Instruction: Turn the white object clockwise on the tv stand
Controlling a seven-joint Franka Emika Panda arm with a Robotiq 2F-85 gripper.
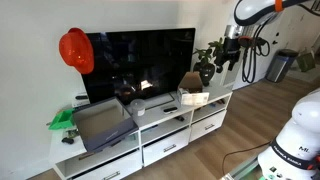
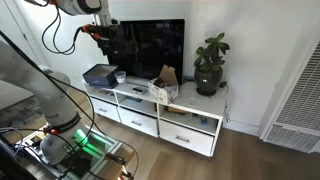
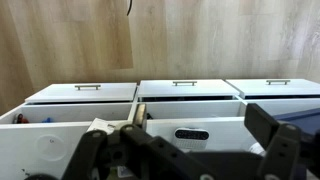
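The white object (image 3: 190, 134) is a small flat device with a dark oval window. It lies on the glossy white top of the tv stand (image 3: 215, 108). In both exterior views it shows only as a small dark-and-white shape (image 2: 119, 77) (image 1: 137, 106) in front of the black TV. My gripper (image 3: 188, 158) hangs above it, open, with one dark finger on each side of the view and nothing between them. In both exterior views the gripper (image 2: 110, 45) (image 1: 232, 55) is well above the tv stand (image 2: 190, 125) (image 1: 165, 135).
A cardboard-and-white box (image 2: 163, 86) stands near the middle of the stand, beside the white object. A dark tray (image 2: 100, 74) lies at one end and a potted plant (image 2: 210, 65) at the other. The black TV (image 2: 150, 45) stands behind. A red hat (image 1: 75, 50) hangs by the screen.
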